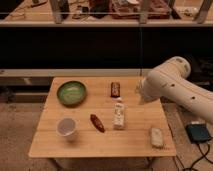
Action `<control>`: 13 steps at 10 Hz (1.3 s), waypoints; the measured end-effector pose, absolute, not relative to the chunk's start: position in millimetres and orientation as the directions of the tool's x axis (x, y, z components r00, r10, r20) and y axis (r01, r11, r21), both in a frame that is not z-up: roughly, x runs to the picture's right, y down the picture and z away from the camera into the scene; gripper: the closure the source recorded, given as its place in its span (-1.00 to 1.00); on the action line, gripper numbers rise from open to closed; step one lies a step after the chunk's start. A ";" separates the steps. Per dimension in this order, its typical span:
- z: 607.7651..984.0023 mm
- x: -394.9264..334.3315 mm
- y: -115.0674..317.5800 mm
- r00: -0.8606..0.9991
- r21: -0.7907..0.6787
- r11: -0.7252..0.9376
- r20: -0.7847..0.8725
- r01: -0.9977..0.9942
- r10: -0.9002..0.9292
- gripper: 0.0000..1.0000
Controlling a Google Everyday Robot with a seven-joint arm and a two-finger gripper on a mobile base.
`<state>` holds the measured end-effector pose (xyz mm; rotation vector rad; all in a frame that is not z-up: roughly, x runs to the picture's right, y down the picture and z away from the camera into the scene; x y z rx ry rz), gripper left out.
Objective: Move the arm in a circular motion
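Overhead, 1 cream-white arm (pixel 175 87) of smooth, thick tubular segments reaches in from the right edge, its rounded elbow joint hanging above the far right corner of a pale wooden table (pixel 75 112). Small dark holes dot the segment that runs off toward the lower right, where the arm is cut off by the frame. The gripper (pixel 138 90) appears only as a faint pale tip at the arm's left end, above the table's right side; whether its jaws are spread or pressed together cannot be told.

On the planked tabletop sit 6 objects. A round, glossy green bowl (pixel 71 92) rests at the far left. A flat, dark brown rectangular bar (pixel 115 89) lies near the far edge, just left of the gripper. A small white bottle (pixel 119 114) with a printed label lies flat near the centre. A slim, reddish-brown oblong packet (pixel 97 123) lies angled beside it on the left. A pale, translucent cup (pixel 67 128) stands at the near left. A soft-edged, greyish rectangular block (pixel 156 137) lies at the near right; its material is hard to make out.

On the speckled floor to the right, a dark blue-faced box (pixel 200 133) with cables sits partly cropped. Behind the table, a dark shelf unit (pixel 100 20) holds cluttered items too blurred to identify.
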<state>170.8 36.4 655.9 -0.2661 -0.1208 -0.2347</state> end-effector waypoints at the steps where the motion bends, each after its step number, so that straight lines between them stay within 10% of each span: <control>1: 648.9 160.2 41.2 0.963 -0.252 0.933 0.152 0.256 -0.224 0.13; 13: 642.2 45.1 60.4 0.899 -0.165 0.900 0.254 0.403 -0.356 0.13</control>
